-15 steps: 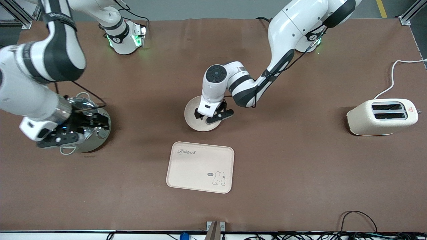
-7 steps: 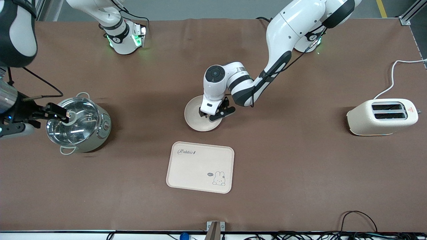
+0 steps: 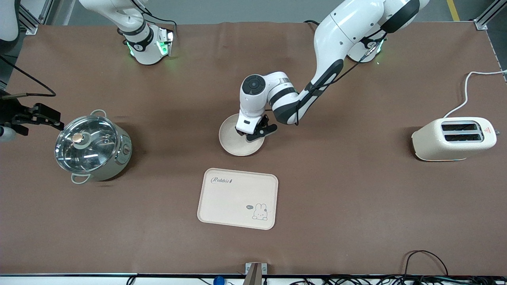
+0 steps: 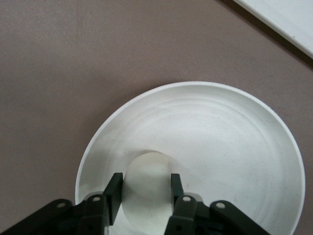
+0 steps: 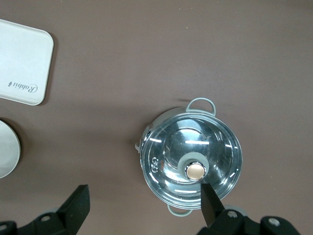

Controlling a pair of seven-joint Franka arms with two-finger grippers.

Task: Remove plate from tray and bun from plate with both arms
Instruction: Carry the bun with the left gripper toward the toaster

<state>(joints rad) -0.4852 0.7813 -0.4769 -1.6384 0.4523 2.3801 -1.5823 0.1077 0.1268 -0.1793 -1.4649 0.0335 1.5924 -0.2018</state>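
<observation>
Closing since a second ago, the left end effector now pinches the bun on the plate. Right end effector has withdrawn from the pot toward its arm's end of the surface, fingers spread

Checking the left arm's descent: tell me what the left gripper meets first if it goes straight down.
The bun, already between the left gripper's fingers, then the plate beneath it.

Plate off the tray, bun between my left fingers

The round cream plate lies flat on the table, just apart from the rabbit-print tray, which lies nearer the front camera. The pale bun sits on the plate near its middle, my left gripper closed around it.
</observation>
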